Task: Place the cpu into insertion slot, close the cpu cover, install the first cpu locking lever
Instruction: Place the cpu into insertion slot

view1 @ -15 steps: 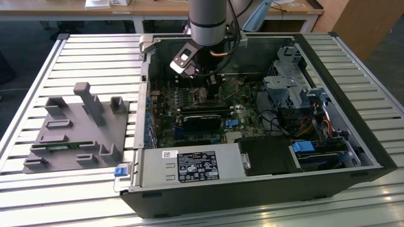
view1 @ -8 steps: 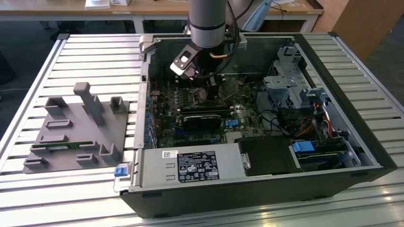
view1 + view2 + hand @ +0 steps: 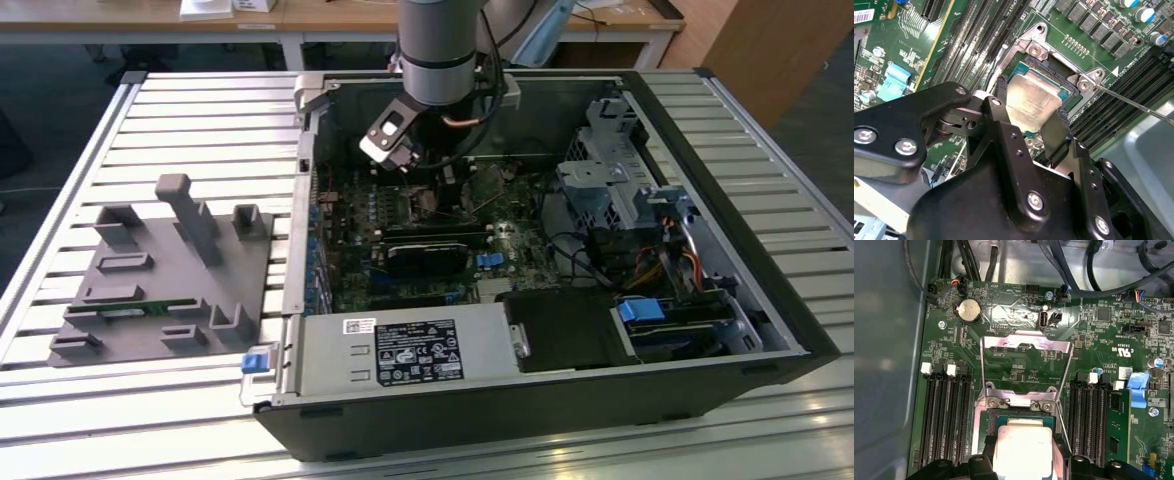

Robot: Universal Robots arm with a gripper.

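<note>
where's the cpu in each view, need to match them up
exterior view: hidden under the gripper, inside the open case.
second wrist view: cpu between the gripper's fingers, over the insertion slot.
first wrist view: cpu between the fingers, next to the raised cpu cover.
shared landmark: the gripper.

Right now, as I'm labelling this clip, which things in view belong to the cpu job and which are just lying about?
In the job: gripper, shut on the cpu; insertion slot; cpu cover, flipped open; locking lever.
Lying about: coin battery, memory slots, power supply, grey fixture block.
</note>
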